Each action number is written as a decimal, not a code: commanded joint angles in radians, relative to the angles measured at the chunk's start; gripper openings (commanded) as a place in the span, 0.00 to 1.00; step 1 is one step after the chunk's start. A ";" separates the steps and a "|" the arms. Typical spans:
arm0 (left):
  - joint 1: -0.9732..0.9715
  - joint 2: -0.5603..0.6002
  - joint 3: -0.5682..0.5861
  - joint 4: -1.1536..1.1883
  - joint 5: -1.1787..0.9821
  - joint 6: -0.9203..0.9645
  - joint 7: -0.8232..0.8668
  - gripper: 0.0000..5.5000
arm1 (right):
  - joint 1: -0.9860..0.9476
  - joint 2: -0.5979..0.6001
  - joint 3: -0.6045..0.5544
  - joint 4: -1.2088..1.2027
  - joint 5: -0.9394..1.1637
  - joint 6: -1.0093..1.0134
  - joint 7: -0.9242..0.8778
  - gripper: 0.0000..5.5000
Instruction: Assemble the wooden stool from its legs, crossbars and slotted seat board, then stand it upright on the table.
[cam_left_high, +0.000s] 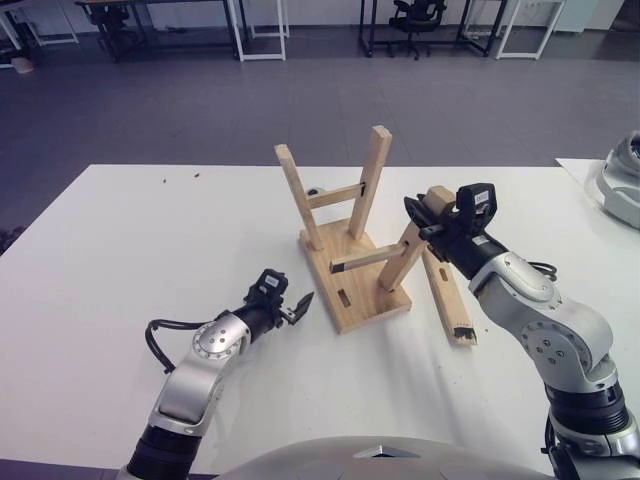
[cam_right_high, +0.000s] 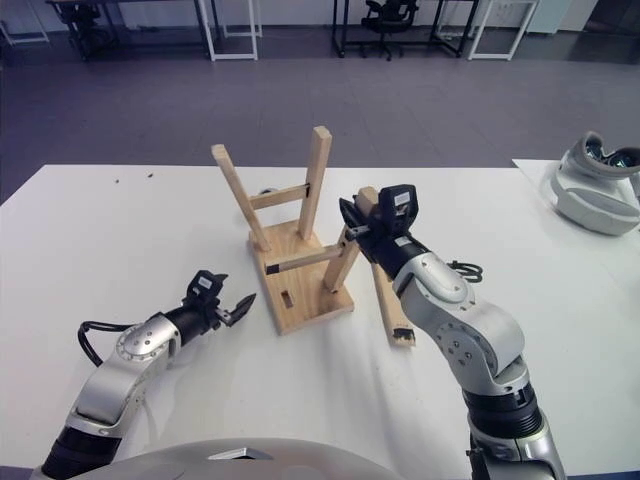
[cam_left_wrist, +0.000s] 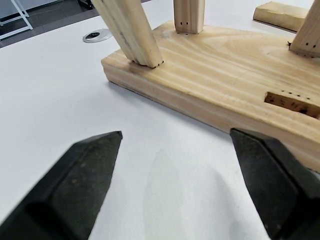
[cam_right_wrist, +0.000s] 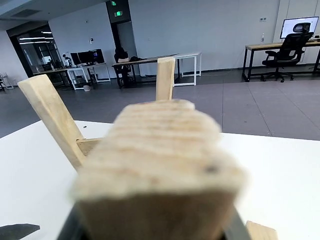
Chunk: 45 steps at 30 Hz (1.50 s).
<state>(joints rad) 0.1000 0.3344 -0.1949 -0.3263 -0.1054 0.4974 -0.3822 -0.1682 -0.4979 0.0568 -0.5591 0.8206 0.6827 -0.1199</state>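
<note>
Table (cam_left_high: 120, 250): I have wide bare white top to the left; office floor beyond.
Seat board (cam_left_high: 355, 290): mid-table, underside up, two legs standing at its far end.
Right gripper (cam_left_high: 427, 216): raised, clamped on the third leg (cam_left_high: 405, 262) at the board's right edge.
Left gripper (cam_left_high: 297, 308): low, fingers spread wide, holding nothing, near the board's left edge.
Loose leg (cam_left_high: 445, 300): flat, just right of the board.

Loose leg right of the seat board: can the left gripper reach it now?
Probably not directly: the left gripper sits open across the seat board, whose upright legs and the right gripper stand between it and the loose leg.
</note>
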 joint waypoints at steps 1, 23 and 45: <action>-0.027 0.007 0.001 -0.044 0.022 0.038 0.015 0.73 | 0.160 -0.053 0.068 0.142 -0.084 0.204 -0.009 0.19; -0.034 0.004 0.035 -0.027 0.039 0.038 0.026 0.73 | -0.198 0.045 -0.266 -0.044 0.016 -0.092 0.195 0.65; -0.086 -0.049 0.129 -0.002 0.022 -0.105 0.063 0.73 | 0.219 -0.041 -0.032 0.275 -0.314 0.243 0.215 0.66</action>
<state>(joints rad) 0.0234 0.2804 -0.0710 -0.3328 -0.0864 0.3999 -0.3176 0.0417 -0.5314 -0.0090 -0.2949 0.5417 0.9057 0.0848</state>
